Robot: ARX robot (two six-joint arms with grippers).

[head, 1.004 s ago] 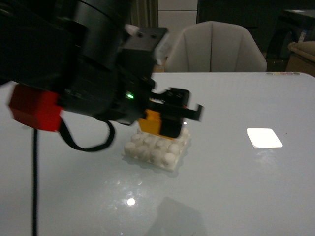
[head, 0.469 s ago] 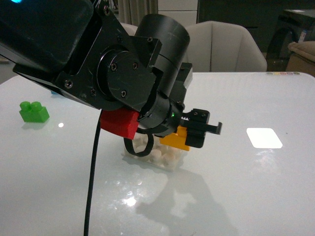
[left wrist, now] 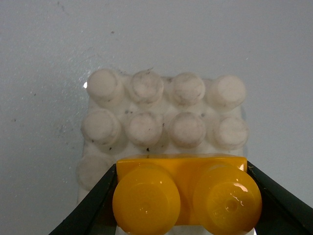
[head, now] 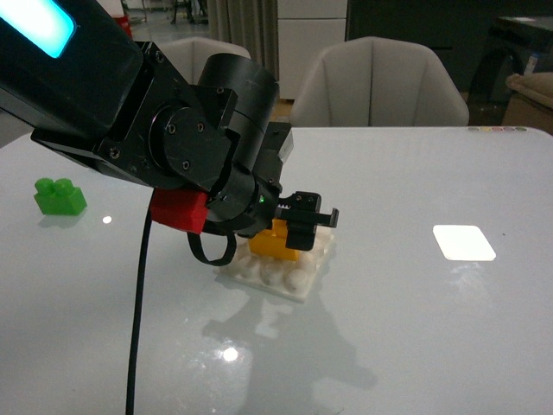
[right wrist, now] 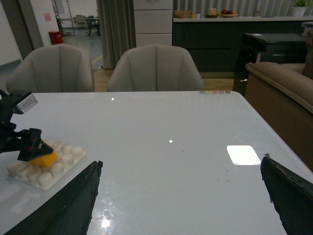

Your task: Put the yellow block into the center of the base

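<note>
Dim room, glossy white tabletop (head: 415,346): my left end effector (head: 287,235) gripped the yellow block (head: 268,245) low over the base (head: 285,280), seemingly off the middle studs, so I needed to center it, square it, then press straight down.

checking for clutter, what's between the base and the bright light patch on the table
Only bare table between the base and the light patch, seen in the front and right wrist views.

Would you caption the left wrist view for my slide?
Left gripper holds the yellow two-stud plastic brick over the white studded square base.
</note>
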